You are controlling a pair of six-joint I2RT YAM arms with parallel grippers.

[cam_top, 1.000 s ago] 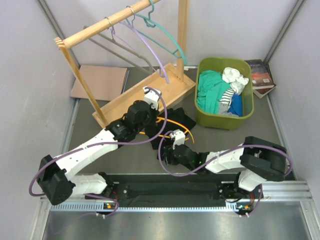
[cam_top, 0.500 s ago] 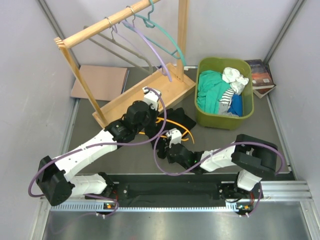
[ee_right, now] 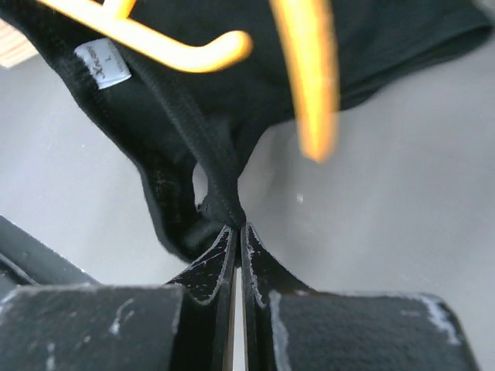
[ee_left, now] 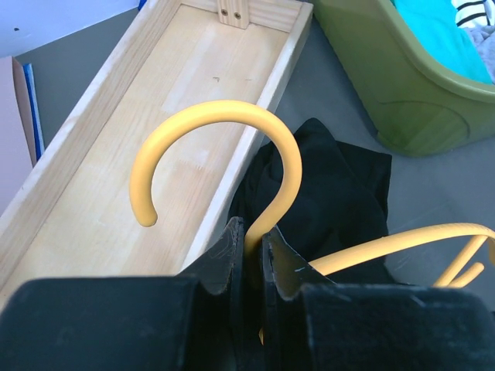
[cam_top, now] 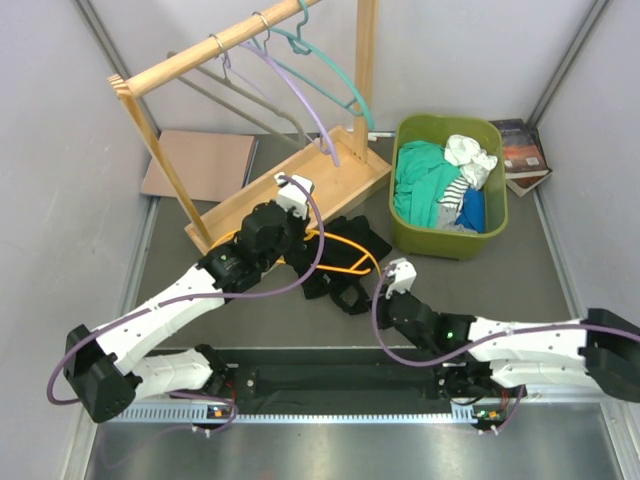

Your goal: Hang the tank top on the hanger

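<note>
The black tank top [cam_top: 362, 236] lies on the table in front of the wooden rack base, with the orange hanger [cam_top: 350, 248] lying over it. My left gripper [cam_top: 287, 232] is shut on the hanger's neck [ee_left: 267, 212]; its hook [ee_left: 220, 112] curves over the wooden tray. In the right wrist view my right gripper [ee_right: 238, 227] is shut on a narrow strap of the tank top [ee_right: 220, 182], still slack, and the hanger's arm tips [ee_right: 309, 85] hang above the fabric. In the top view the right gripper [cam_top: 366, 300] sits at the garment's near edge.
A wooden rack [cam_top: 225, 38] with a teal hanger [cam_top: 335, 70] and a lilac hanger [cam_top: 300, 100] stands at the back over its tray base [cam_top: 300, 180]. A green bin [cam_top: 485, 235] of clothes sits right. Books [cam_top: 522, 150] and cardboard [cam_top: 198, 163] lie at the back.
My right gripper has shut on the tank top's strap and drawn back toward the near right. The left gripper shifted slightly left and farther away with the hanger.
</note>
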